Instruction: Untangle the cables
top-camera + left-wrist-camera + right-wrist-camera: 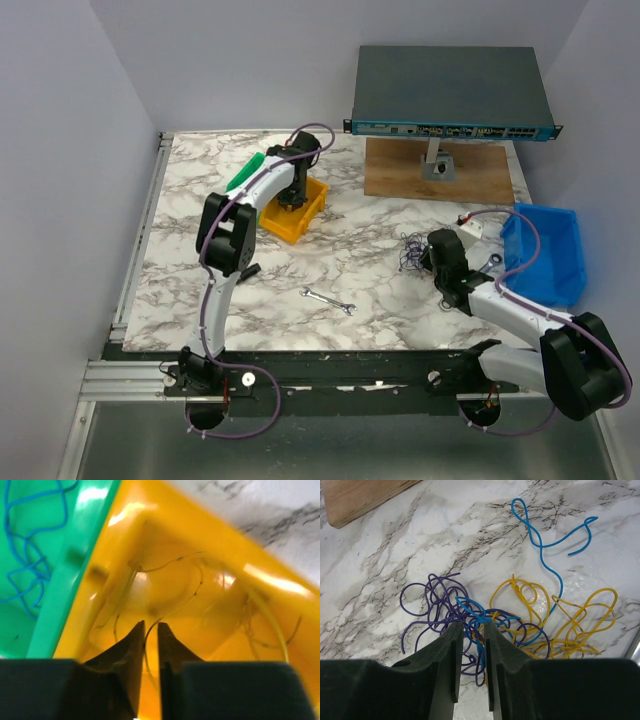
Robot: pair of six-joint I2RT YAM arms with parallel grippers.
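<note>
The cables (408, 250) lie in a small tangle on the marble table, right of centre. The right wrist view shows purple (427, 605), yellow (580, 620) and blue (545, 545) wires looped together. My right gripper (428, 258) is down at the tangle, and its jaws (473, 625) stand close together around loops of the blue wire. My left gripper (290, 203) reaches into the yellow bin (312, 208). Its jaws (151, 625) are almost closed, with a thin yellow wire (172, 597) running between them. More thin yellow wire (272, 622) lies in that bin.
A green bin (248, 170) beside the yellow one holds a blue wire (25, 570). A blue bin (545, 250) stands at the right edge. A wrench (330, 300) lies front centre. A network switch (450, 95) sits above a wooden board (400, 170) at the back.
</note>
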